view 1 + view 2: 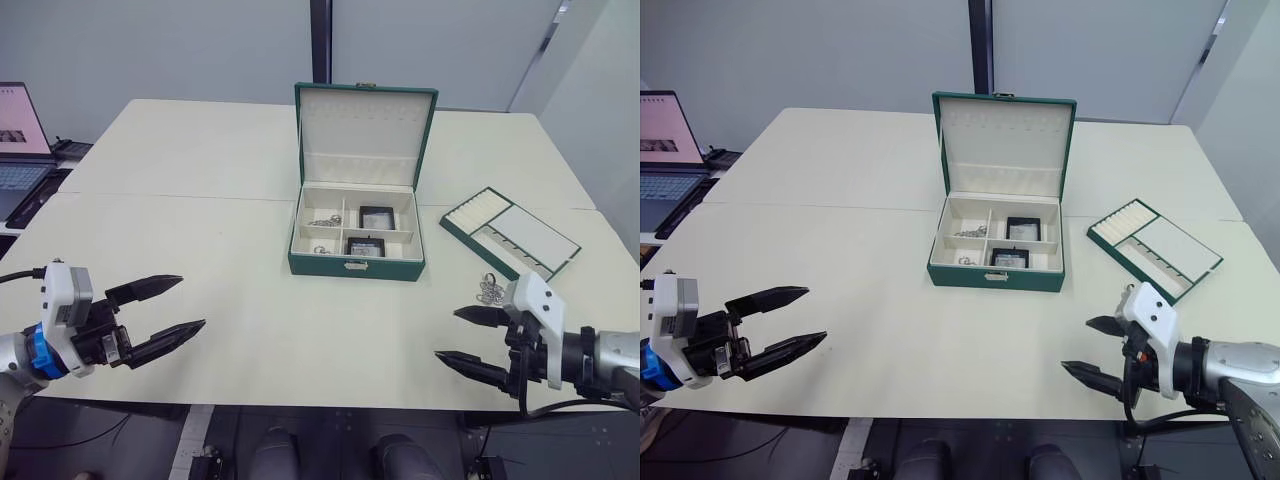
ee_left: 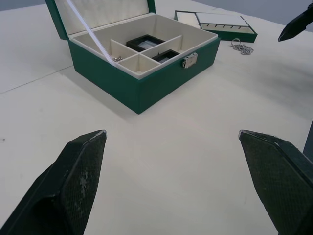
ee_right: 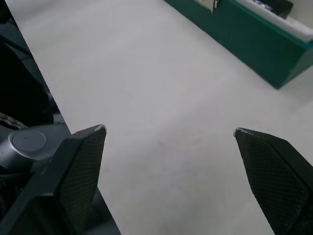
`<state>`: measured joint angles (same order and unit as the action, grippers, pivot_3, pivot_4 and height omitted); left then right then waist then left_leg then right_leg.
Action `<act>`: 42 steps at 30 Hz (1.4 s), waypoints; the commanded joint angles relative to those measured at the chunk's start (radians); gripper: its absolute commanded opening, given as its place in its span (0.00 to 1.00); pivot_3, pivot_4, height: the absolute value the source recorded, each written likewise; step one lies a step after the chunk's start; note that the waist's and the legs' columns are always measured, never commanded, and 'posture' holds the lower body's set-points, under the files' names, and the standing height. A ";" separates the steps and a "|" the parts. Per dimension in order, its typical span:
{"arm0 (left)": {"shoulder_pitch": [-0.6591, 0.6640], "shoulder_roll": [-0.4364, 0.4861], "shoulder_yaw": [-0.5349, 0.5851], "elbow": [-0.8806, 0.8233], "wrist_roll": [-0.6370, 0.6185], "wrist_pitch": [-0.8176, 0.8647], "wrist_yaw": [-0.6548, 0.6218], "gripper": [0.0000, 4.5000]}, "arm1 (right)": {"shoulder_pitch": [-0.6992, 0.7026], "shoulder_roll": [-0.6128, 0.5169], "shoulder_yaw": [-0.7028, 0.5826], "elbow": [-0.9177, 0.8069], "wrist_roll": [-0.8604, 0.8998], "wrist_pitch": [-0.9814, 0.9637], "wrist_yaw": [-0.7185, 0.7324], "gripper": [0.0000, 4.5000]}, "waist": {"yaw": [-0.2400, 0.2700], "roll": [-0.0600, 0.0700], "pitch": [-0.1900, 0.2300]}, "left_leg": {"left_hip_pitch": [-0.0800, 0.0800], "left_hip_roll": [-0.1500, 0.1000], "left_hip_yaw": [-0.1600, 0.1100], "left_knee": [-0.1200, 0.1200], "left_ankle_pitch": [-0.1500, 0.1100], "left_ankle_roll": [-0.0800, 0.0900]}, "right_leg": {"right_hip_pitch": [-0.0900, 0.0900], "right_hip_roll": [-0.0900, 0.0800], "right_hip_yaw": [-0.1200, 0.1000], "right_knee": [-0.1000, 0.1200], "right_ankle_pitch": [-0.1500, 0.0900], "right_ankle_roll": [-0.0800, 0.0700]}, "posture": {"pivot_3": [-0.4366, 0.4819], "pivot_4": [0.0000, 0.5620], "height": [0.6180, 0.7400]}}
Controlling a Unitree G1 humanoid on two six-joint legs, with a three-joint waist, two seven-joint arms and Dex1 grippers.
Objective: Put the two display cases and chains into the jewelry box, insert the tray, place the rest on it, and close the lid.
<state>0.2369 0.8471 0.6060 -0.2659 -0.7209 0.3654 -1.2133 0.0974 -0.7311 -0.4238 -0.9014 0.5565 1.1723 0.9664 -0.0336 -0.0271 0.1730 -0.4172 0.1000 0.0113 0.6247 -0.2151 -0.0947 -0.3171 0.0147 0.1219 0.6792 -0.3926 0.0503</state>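
both jaws apart and empty, well short of the open jewelry box [image 1: 357,266], tray [image 1: 511,233] right of it

Bright, even light from above, prob. ceiling lamps; soft faint shadows on table [image 1: 230,290], no glare, wrist pics' fingertips [image 2: 73,186] a bit blurry.

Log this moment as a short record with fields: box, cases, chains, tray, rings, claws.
box: jewelry box mid-table, lid up
cases: two display cases in the box's right-hand compartments
chains: silver chains in its left-hand compartments
tray: tray on the table, right of the box
rings: linked silver rings on the table, near the tray
claws: left claw and right claw open, empty, near the table's front edge
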 commanded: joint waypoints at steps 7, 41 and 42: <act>0.027 0.004 0.051 -0.007 -0.008 -0.021 -0.002 1.00 | 0.113 -0.017 -0.028 -0.003 0.048 -0.133 -0.055 0.99 | 0.000 -0.001 -0.001 | 0.001 0.000 0.000 0.001 0.000 0.000 | -0.001 0.000 0.000 0.000 0.000 0.000 | 0.48 0.27 1.00; -0.404 0.040 -0.285 -0.137 -0.111 0.152 0.042 1.00 | 0.150 -0.094 -0.045 0.055 0.157 -0.184 -0.241 0.99 | 0.003 -0.004 -0.002 | 0.000 -0.001 -0.002 0.002 0.000 0.000 | 0.004 0.001 0.000 0.000 0.000 0.000 | 0.48 0.27 1.00; -0.405 0.040 -0.284 -0.138 -0.110 0.152 0.045 1.00 | 0.141 -0.099 -0.050 0.066 0.158 -0.178 -0.249 0.99 | 0.003 -0.004 -0.002 | 0.000 0.000 -0.002 0.002 0.000 0.000 | 0.004 0.001 0.000 0.000 0.000 0.000 | 0.48 0.27 1.00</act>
<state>-0.1611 0.8882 0.3097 -0.3865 -0.8236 0.5202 -1.1759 0.2523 -0.8140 -0.4354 -0.8303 0.7057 0.9963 0.7323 -0.0309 -0.0307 0.1706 -0.4173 0.0995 0.0092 0.6268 -0.2150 -0.0948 -0.3128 0.0155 0.1214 0.6795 -0.3926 0.0504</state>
